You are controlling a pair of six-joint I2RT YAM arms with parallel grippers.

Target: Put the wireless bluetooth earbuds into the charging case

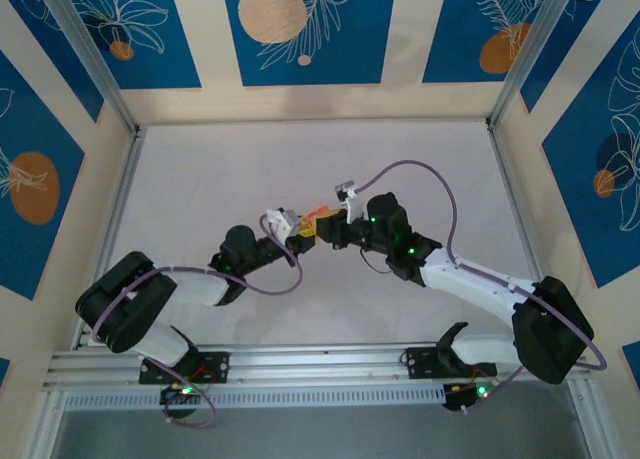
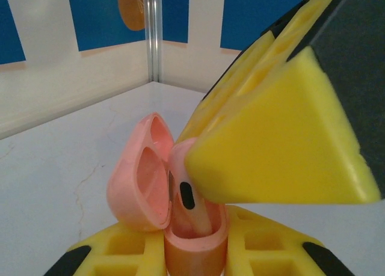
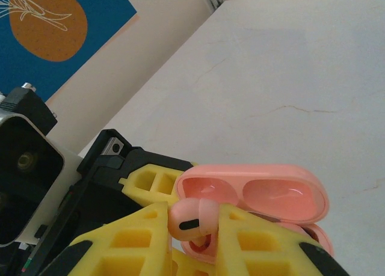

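We see a pale desk (image 1: 320,169) with fine hairline marks, walled by cream boards and blue panels (image 1: 300,29) with orange circles and white leaf drawings.

Above the middle of the desk, a small salmon-pink case (image 2: 198,255) stands upright with its lid (image 2: 141,180) swung open to one side, so both hollows inside the lid are bare. One pink earbud (image 3: 191,216), with a dark oval patch on its side, sits at the mouth of the case. In the left wrist view its lower end reaches down inside the rim.

The left end effector (image 2: 194,264) is closed on the case body, with a yellow padded finger (image 2: 120,252) pressed against each side. The right end effector (image 3: 194,226) comes in from the opposite side and is closed on the rounded head of the earbud, its yellow fingers (image 3: 264,246) pinching it from both sides just above the case.

From above, the two arms meet tip to tip, well away from the walls.
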